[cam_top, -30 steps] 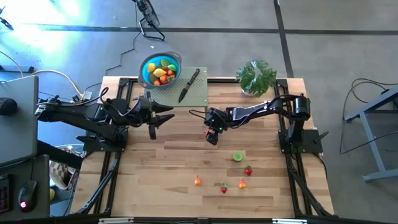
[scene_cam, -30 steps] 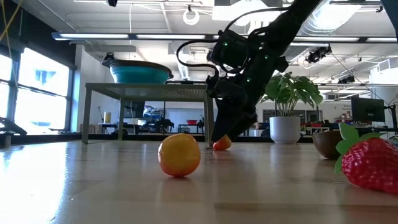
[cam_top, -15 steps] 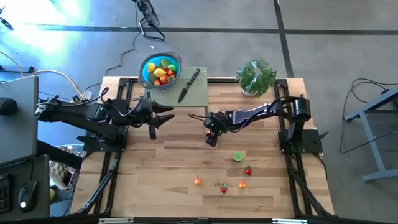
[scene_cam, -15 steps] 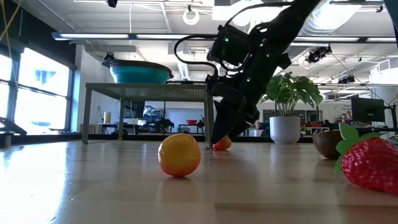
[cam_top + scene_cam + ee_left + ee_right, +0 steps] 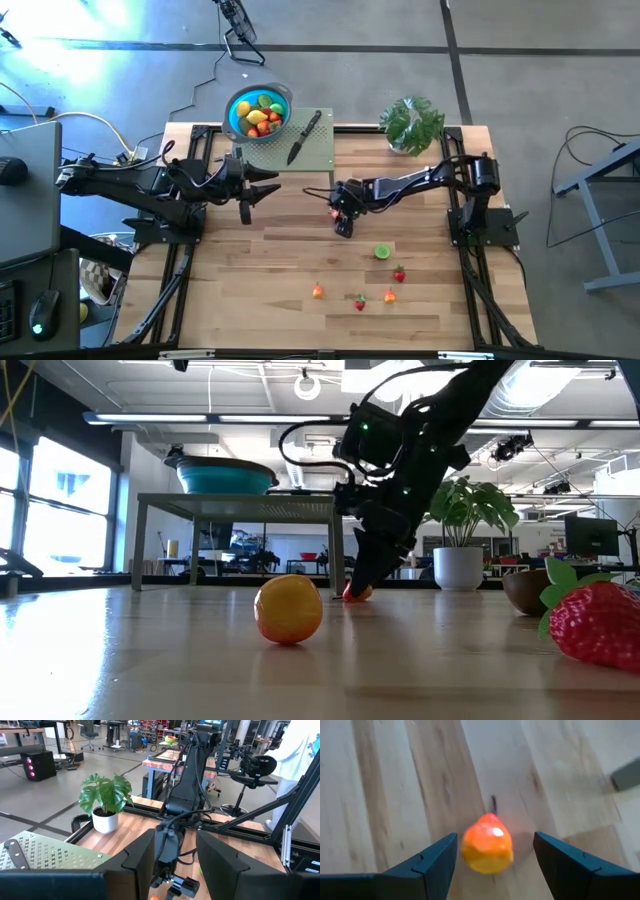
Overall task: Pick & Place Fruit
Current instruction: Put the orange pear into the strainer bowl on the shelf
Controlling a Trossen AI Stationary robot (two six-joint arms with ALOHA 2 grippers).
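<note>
A small orange-red fruit (image 5: 487, 844) lies on the wooden table (image 5: 250, 260) near its middle. My right gripper (image 5: 492, 865) slants down over it, open, one finger on each side of the fruit and clear of it. The high view shows this fruit (image 5: 332, 211) beside the right gripper (image 5: 343, 218); the low view shows the gripper (image 5: 367, 582) right over the fruit (image 5: 357, 593). My left gripper (image 5: 268, 185) hangs level above the table's left part, open and empty (image 5: 175, 865). Several more fruit pieces lie toward the near edge, among them a lime half (image 5: 381, 251) and a strawberry (image 5: 399, 274).
A blue bowl (image 5: 240, 100) of fruit and a black-handled knife (image 5: 303, 137) sit on a green perforated stand (image 5: 320, 155) at the far edge. A potted plant (image 5: 411, 124) stands at the far right. In the low view an orange fruit (image 5: 288, 610) and a strawberry (image 5: 595, 622) lie close.
My right gripper has rolled a little at the wrist and edged sideways over the orange-red fruit, which now sits between its fingers. The fruit has stayed where it was. The gripper's fingers are as wide apart as before.
</note>
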